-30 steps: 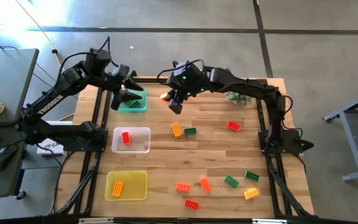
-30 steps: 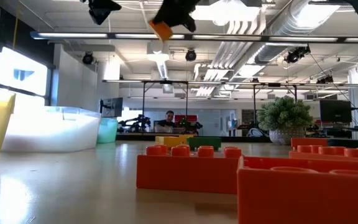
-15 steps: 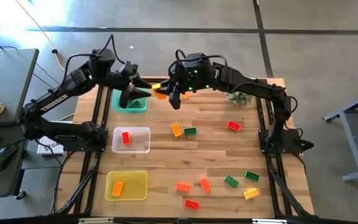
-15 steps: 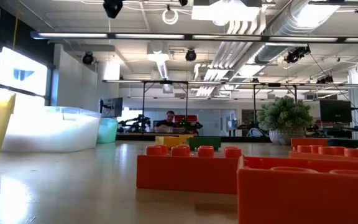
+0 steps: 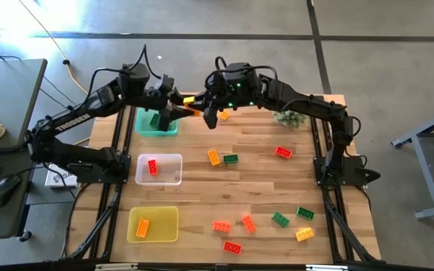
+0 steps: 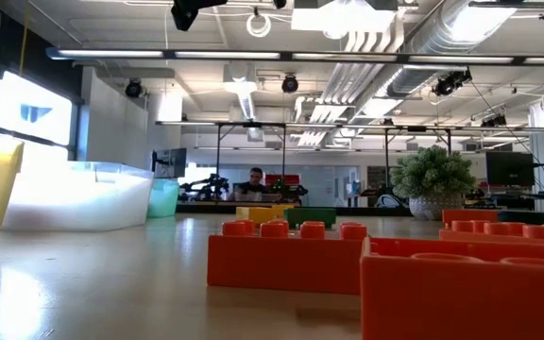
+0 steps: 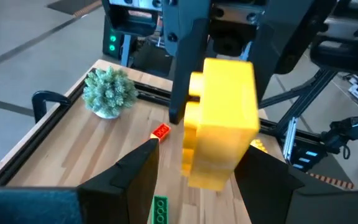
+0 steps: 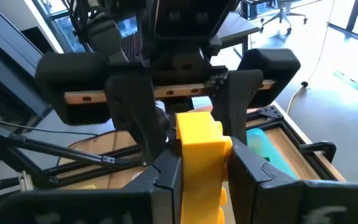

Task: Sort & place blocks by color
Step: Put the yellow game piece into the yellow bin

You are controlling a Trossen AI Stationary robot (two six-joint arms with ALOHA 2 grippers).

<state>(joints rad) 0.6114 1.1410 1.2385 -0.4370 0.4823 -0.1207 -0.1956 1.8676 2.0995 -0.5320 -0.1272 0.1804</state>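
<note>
Above the far side of the wooden slatted table [image 5: 262, 188], the right gripper [image 5: 202, 110] is clamped on one orange-yellow studded plastic brick [image 7: 221, 118], held in the air. The left gripper [image 5: 179, 103] faces it with fingers [image 7: 132, 174] spread apart on either side of that brick, not touching it.

Three square trays sit along the left side. The green plastic tray [image 5: 146, 128] holds one green brick [image 5: 155, 120]. The clear plastic tray [image 5: 169, 178] holds one red brick [image 5: 152, 166]. The yellow plastic tray [image 5: 164, 235] holds one orange-yellow brick [image 5: 141, 227].

Ten bricks lie loose on the table. Mid-table, one orange-yellow brick [image 5: 213, 157] lies just beside one green brick [image 5: 230, 159], with one red brick [image 5: 282, 152] off to the right. Near the front edge lie two orange bricks [image 5: 221, 225], one red brick [image 5: 232, 246], two green bricks [image 5: 279, 219] and one yellow brick [image 5: 304, 234]. One more orange-yellow brick [image 5: 224, 116] lies under the right arm.

A spiky pale green plant [image 5: 286, 117] stands at the far right.
</note>
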